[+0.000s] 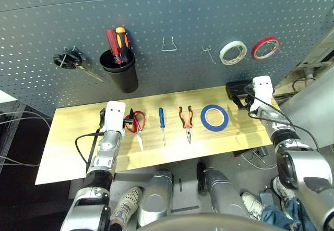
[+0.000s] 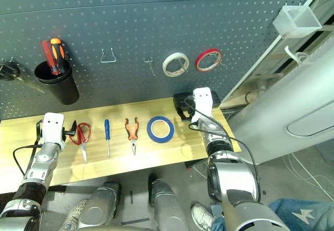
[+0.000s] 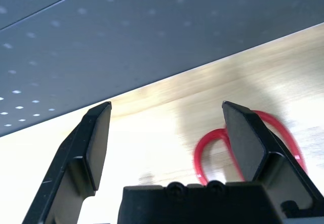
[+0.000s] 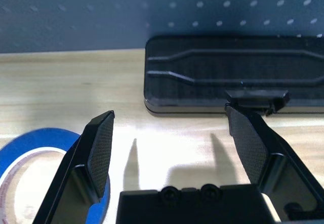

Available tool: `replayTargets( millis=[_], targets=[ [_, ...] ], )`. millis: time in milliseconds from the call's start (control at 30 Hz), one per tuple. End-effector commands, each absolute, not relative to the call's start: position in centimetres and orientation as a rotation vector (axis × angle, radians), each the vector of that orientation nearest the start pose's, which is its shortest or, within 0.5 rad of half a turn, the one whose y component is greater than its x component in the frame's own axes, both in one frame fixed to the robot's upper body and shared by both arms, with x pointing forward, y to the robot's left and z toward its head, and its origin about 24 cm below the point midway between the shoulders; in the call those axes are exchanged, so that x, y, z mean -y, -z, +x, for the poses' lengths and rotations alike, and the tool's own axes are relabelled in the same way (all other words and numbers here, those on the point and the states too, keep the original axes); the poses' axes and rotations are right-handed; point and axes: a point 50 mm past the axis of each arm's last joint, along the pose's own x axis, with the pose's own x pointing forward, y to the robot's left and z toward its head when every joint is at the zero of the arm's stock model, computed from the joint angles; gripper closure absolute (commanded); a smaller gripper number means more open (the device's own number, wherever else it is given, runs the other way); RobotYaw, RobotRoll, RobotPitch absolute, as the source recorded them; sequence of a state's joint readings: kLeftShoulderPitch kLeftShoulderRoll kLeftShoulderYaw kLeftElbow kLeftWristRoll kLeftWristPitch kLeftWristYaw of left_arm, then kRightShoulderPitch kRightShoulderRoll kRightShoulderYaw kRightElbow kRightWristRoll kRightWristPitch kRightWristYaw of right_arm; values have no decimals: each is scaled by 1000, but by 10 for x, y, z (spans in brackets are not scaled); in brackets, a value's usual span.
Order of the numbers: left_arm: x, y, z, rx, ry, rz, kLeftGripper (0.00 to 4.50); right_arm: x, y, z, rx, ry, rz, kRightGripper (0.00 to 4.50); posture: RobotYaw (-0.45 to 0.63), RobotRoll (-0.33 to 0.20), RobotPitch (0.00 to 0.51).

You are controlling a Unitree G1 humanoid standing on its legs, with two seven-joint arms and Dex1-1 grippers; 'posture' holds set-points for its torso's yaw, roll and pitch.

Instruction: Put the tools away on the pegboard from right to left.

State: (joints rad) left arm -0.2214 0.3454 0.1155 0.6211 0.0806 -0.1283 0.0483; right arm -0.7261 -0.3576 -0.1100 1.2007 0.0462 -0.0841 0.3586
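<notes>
Across mid frame of the head views, four tools lie in a row on the wooden table point(image 1: 68, 153), parallel & spaced apart, prob. so each can be taken alone: red-handled scissors point(image 1: 138, 124), blue-handled screwdriver point(image 1: 162, 120), orange-and-black pliers point(image 1: 186, 120), blue tape roll point(image 1: 214, 117). None is hung yet. Pegboard point(image 1: 172, 12) fills the upper frame w/ bare hooks, a black cup point(image 1: 121, 70) holding screwdrivers, plus white & red tape rolls at upper right.

Right gripper point(image 4: 172, 143): fingers spread wide, nothing held; sits at frame right, just beside the tape roll, the rightmost tool, so likely first pick. Left gripper point(image 3: 167, 138): also released & empty, just left of the scissors.

Right wrist view adds a black case point(image 4: 233, 75) against the board, ahead of the fingers. Left wrist view shows the scissor loops partly behind one finger. Head views alone give the full row & hook layout.
</notes>
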Motion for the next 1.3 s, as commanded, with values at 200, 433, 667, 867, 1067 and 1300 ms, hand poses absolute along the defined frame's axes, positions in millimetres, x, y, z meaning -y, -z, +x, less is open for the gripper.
replayTargets(
  millis=[200, 433, 667, 867, 1067, 1300],
  targets=[
    [-262, 5, 272, -263, -153, 375, 31, 242, -13, 342, -463, -159, -116, 0, 194, 0, 210],
    [-207, 1, 276, -279, 236, 425, 31, 231, -2, 337, -576, -229, -62, 0, 212, 0, 228],
    [-161, 0, 265, -309, 525, 512, 31, 222, 12, 329, -637, -255, -62, 0, 231, 0, 255],
    [-137, 0, 259, -320, 621, 529, 31, 213, 17, 328, -670, -278, -78, 0, 259, 0, 268],
    [-137, -5, 257, -333, 607, 528, 5, 208, 26, 323, -748, -286, -118, 176, 283, 0, 263],
    [-146, -9, 260, -343, 602, 543, 0, 211, 30, 320, -816, -264, -149, 2376, 266, 0, 230]
  ],
)
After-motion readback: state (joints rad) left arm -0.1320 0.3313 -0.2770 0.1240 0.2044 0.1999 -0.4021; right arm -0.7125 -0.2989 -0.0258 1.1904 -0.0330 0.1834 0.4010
